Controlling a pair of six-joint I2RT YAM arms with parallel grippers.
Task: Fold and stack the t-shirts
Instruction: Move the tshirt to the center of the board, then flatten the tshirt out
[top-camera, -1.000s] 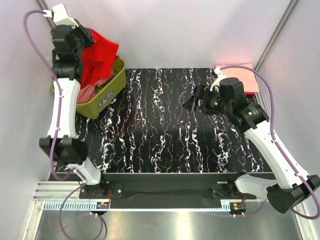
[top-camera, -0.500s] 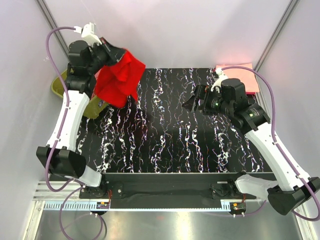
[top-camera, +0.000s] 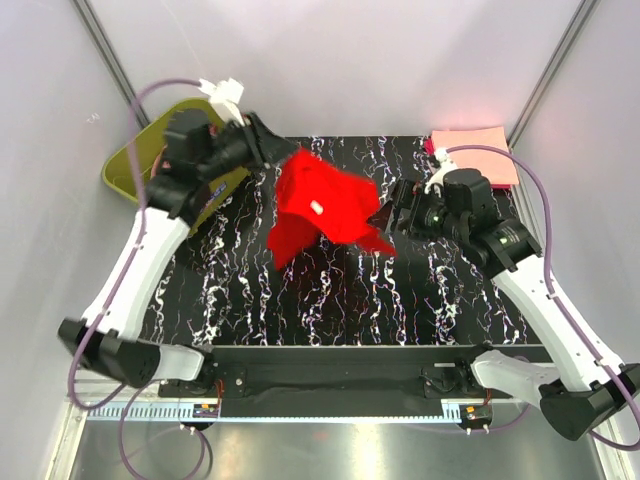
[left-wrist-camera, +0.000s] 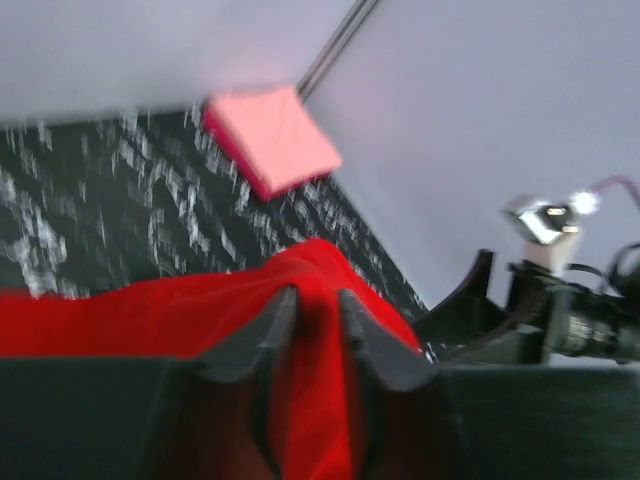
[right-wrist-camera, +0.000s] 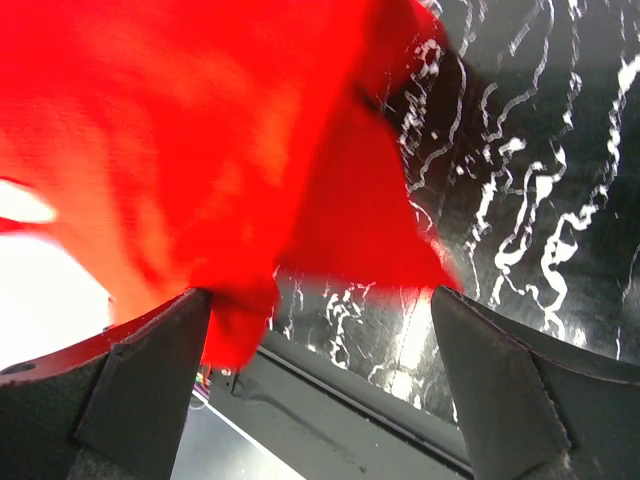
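Spreading the red t-shirt (top-camera: 322, 205) flat on the surface (top-camera: 330, 300) is judged to be the step in hand. Nearest you, at lower centre of the top view, the shirt's lowest corner hangs over the patterned surface; whether it touches cannot be told. At mid-frame the shirt is bunched and billowed, not flat.

Just to its right, the right end effector (top-camera: 388, 212) stands with its fingers wide apart. In the right wrist view the red cloth fills the upper left and drapes across that gap, and nothing there grips it.

Farther up and to the left, the left end effector (top-camera: 272, 153) meets the shirt's top edge. The left wrist view shows cloth running through a narrow gap between its fingers; whether it is pinched cannot be told.

Lower the shirt before you let go. Then take opposite edges, one per arm, and draw it flat, since a crumpled start will likely spoil every fold.

Farthest away, the olive tub (top-camera: 135, 160) sits at upper left and the folded pink stack (top-camera: 468, 142) at upper right. Treat that corner as the stacking place.
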